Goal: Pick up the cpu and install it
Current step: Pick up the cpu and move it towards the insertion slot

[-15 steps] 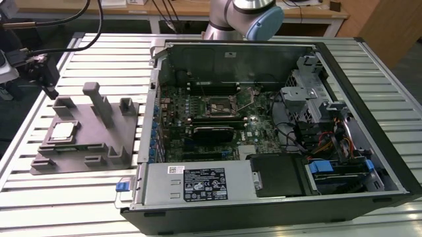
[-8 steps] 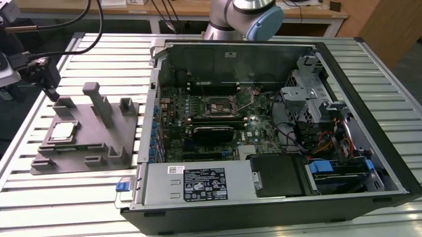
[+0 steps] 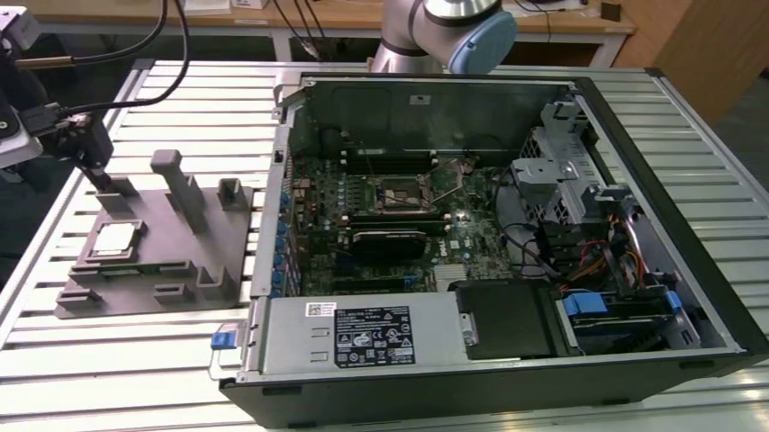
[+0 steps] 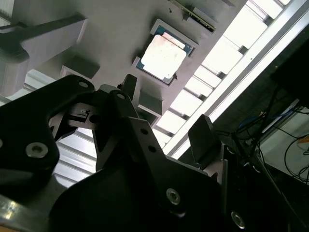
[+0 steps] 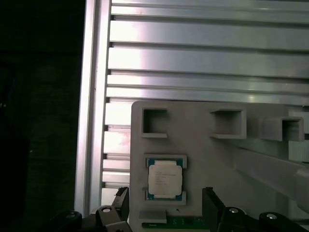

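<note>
The cpu [image 3: 114, 238], a flat square chip with a silvery top, lies in a shallow recess of a grey holder block [image 3: 157, 261] at the exterior view's left. In both wrist views the cpu [image 4: 161, 55] [image 5: 165, 178] sits just beyond the fingertips. My gripper [image 3: 106, 183] hangs above the block's far end, a little short of the chip. In the wrist views the gripper [image 5: 166, 205] [image 4: 166, 113] is open, with its black fingers [image 4: 203, 137] spread and nothing between them. The motherboard socket [image 3: 402, 193] lies inside the open computer case.
The open computer case [image 3: 673, 180] fills the exterior view's right, with a power supply [image 3: 360, 333] at its near side. Upright grey posts [image 3: 180, 184] rise from the holder block. A green board edge [image 5: 178, 223] lies beside the chip. The slatted aluminium table [image 5: 203, 58] ends at an edge [image 5: 87, 121].
</note>
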